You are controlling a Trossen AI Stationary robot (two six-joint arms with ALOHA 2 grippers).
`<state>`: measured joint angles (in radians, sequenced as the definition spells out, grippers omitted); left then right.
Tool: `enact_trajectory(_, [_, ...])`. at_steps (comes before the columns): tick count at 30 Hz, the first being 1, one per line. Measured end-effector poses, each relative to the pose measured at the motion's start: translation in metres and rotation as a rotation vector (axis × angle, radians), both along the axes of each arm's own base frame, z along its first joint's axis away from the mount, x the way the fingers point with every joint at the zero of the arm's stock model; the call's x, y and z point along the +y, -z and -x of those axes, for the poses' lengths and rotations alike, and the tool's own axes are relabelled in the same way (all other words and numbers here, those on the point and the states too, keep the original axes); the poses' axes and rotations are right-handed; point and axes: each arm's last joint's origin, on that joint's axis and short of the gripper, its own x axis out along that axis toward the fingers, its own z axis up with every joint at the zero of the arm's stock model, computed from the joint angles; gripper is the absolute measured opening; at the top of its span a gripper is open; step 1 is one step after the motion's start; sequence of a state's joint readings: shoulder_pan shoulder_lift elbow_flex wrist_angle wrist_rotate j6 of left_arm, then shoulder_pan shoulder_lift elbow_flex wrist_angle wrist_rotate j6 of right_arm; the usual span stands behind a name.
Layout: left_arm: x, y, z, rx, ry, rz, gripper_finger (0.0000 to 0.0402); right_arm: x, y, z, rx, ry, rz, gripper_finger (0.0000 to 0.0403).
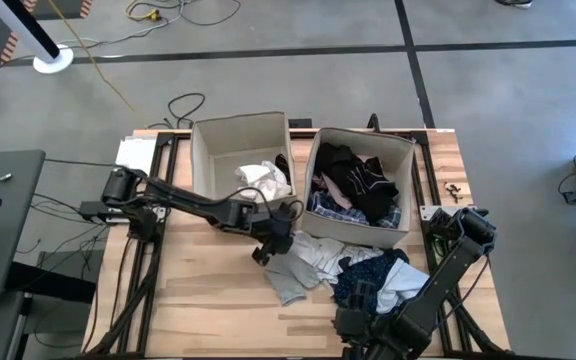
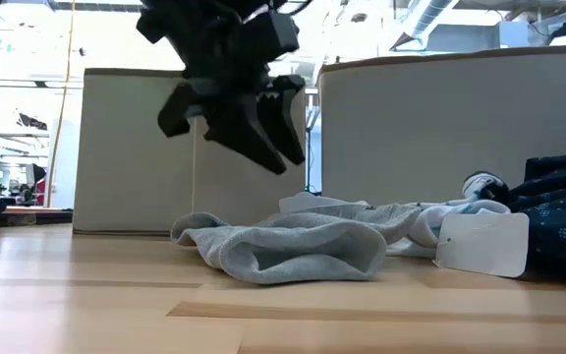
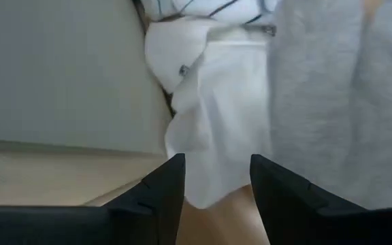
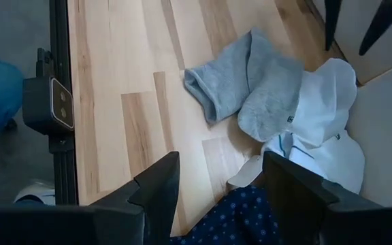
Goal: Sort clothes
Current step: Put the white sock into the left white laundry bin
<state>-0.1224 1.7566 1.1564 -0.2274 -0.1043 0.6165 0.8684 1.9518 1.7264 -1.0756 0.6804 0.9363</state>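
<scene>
Sorted: white garment [image 1: 260, 176] in 1 box [image 1: 208, 140], dark ones in the other [image 1: 400, 150]
Left: grey garment [image 1: 286, 272], just below left gripper [image 1: 274, 243]; navy dotted, near right gripper
Left gripper: jaws apart, empty, seemingly hovering
Right gripper [image 4: 213, 184]: apart, idle

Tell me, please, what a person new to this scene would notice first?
First, the heap of clothes on the table in front of two beige boxes; the right box is full of dark garments. Then the left gripper, open and empty, above a grey garment at the heap's left edge. The right gripper waits open near the table's front.
</scene>
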Motion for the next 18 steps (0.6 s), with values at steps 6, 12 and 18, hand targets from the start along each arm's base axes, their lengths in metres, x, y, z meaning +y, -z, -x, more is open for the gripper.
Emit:
enact_trajectory(6, [0.002,0.009,-0.003,0.021,0.021,0.006,0.0156,0.001,0.0,-0.001,-0.008,0.004,-0.011,0.0223])
enact_trajectory(12, [0.001,0.02,-0.008,0.038,0.047,-0.026,0.0156,0.001,0.004,-0.001,-0.01,0.007,-0.009,0.0223])
enact_trajectory(18, [0.004,0.047,-0.016,0.067,-0.006,-0.151,0.0156,0.001,0.023,0.0,-0.013,0.009,-0.018,0.0223])
